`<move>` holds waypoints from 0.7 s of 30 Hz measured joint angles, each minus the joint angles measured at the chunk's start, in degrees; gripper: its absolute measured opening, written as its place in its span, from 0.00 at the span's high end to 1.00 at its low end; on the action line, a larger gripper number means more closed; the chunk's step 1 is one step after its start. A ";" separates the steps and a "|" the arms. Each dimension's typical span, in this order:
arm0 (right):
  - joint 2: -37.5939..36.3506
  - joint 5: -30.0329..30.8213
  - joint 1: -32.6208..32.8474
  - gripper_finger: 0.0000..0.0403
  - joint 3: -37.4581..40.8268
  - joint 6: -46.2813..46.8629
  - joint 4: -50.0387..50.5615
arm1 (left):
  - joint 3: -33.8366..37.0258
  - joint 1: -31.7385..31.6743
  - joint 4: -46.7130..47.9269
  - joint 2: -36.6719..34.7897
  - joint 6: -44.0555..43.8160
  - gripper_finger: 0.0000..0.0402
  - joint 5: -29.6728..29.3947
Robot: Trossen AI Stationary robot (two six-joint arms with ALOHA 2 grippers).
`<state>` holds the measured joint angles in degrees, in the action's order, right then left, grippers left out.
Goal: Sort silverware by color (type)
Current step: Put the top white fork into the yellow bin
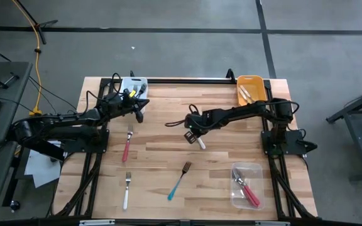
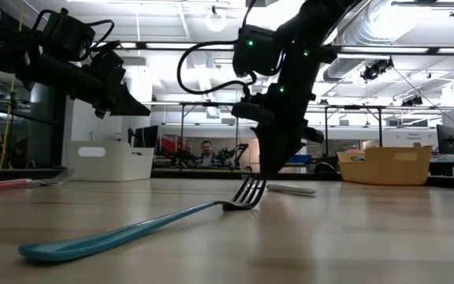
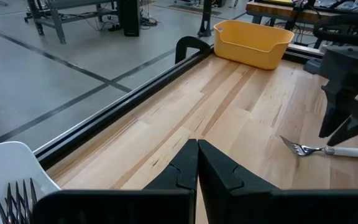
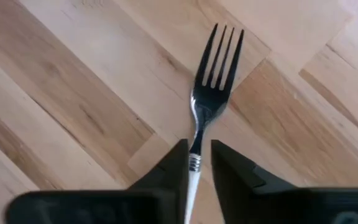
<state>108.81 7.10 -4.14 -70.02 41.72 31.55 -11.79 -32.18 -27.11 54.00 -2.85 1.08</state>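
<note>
My right gripper (image 1: 194, 135) points down over a white-handled fork (image 1: 200, 142) that lies flat near the table's middle. In the right wrist view its fingers stand narrowly open on either side of the fork's neck (image 4: 195, 163), with the tines (image 4: 219, 53) pointing away. My left gripper (image 3: 197, 163) is shut and empty, raised beside the white bin (image 1: 132, 85). A red-pink fork (image 1: 127, 145), a white fork (image 1: 126, 191) and a teal fork (image 1: 179, 181) lie loose on the wood. My right gripper comes at the white fork from above, its fingers across the handle just behind the neck (image 4: 194, 167). One finger (image 4: 178, 165) sits right against the handle and wood shows beside the other. I cannot tell whether it touches. The fork lies on the table.
An orange bin (image 1: 250, 89) at the far right corner holds forks, as does the white bin at the far left. A clear bin (image 1: 246, 184) near the right front holds red-handled forks. Bare wood lies between the loose forks.
</note>
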 joint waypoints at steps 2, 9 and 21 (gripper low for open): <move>0.00 0.17 0.04 0.78 0.00 0.32 0.00 | 0.00 0.00 -0.04 0.00 0.01 1.00 0.00; 1.18 0.39 0.01 0.71 0.07 0.26 -1.63 | 0.00 0.00 0.04 0.00 -0.02 1.00 0.00; 3.99 -0.43 0.04 0.71 -0.11 -0.86 -3.13 | 0.00 0.00 0.17 -0.02 -0.01 1.00 0.04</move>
<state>112.81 6.67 -4.10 -70.13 40.86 28.42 -11.79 -32.18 -26.94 53.98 -2.86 1.13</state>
